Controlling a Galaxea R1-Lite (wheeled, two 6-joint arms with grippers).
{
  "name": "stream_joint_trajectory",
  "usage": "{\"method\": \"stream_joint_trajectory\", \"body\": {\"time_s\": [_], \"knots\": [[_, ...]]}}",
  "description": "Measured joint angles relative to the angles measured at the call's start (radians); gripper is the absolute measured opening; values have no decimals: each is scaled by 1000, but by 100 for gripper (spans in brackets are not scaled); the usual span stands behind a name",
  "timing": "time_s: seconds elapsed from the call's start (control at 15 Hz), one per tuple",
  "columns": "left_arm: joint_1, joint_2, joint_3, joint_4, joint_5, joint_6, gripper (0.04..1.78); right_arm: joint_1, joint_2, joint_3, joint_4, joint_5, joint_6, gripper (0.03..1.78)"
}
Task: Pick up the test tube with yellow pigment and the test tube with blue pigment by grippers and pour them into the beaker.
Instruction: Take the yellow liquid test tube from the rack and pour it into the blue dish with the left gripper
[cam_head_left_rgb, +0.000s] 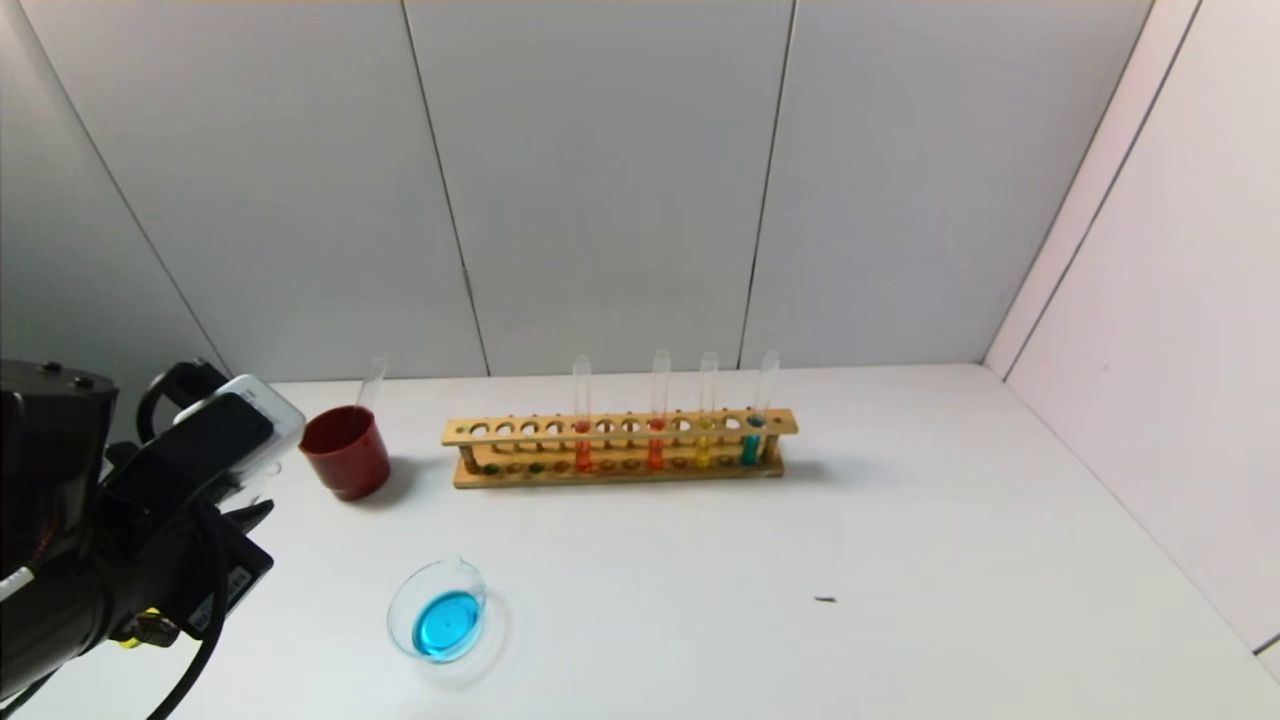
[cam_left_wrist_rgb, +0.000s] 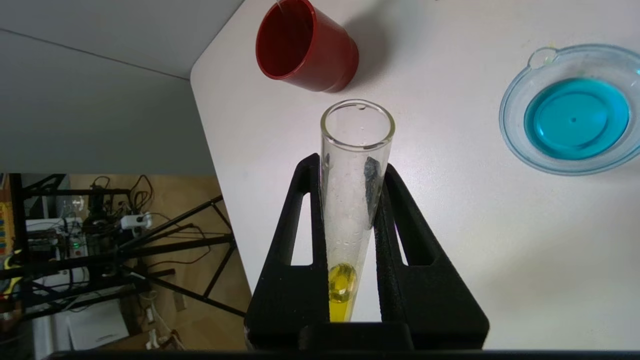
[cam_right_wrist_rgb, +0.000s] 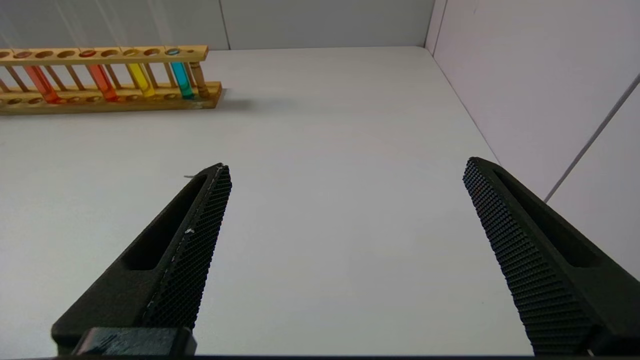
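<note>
Jaws of left gripper (cam_left_wrist_rgb: 350, 165) pinch the yellow test tube (cam_left_wrist_rgb: 352, 200) near the red cup (cam_left_wrist_rgb: 305, 45); beaker (cam_left_wrist_rgb: 520, 145) holds blue. Right gripper (cam_right_wrist_rgb: 345, 240) jaws spread, over bare surface (cam_right_wrist_rgb: 325, 150).

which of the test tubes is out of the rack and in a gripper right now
The test tube with yellow liquid, clamped in the left gripper beside the red cup. The orange, golden-yellow and teal tubes stand in the wooden rack.
</note>
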Motion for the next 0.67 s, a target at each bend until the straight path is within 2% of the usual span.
{"method": "stream_joint_trajectory", "body": {"time_s": [0.27, 0.67], "knots": [[-20, 63, -5, 62, 35, 45, 31, 0, 0, 0, 0, 0, 0, 170], [-116, 209, -10, 79, 105, 50, 31, 0, 0, 0, 0, 0, 0, 170]]}}
